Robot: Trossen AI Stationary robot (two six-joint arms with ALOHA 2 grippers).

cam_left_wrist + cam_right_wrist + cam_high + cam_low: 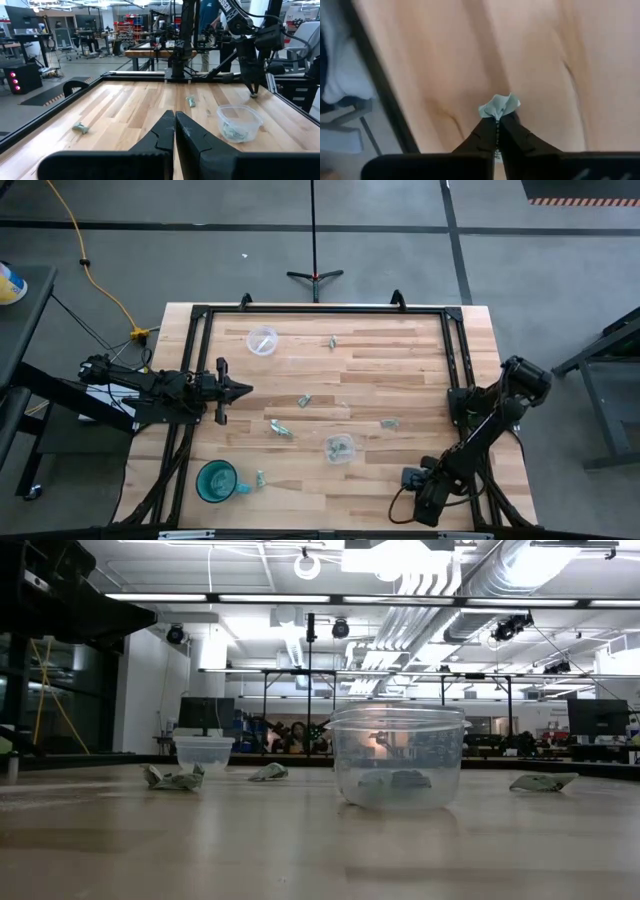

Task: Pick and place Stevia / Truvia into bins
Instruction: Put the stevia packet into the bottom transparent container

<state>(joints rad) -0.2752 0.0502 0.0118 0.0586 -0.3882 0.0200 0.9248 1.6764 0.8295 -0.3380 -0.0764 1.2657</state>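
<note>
My right gripper [497, 122] is shut on a crumpled pale green sachet [499, 106], held over bare wood near the table's front right edge [408, 477]. One clear cup [339, 448] stands front of centre with sachets inside; it also shows in the low view [398, 770] and the left wrist view [239, 122]. The other clear cup [262, 340] stands at the back left. Loose sachets lie at the back [333, 341], mid-table [304, 401], [279, 428] and to the right [390, 422]. My left gripper [240, 390] is slightly open and empty at the left side.
A teal handled cup [216, 480] stands at the front left with a sachet [260, 478] beside it. A black frame [320, 308] runs around the table. A stand base [315, 276] sits on the floor behind the table.
</note>
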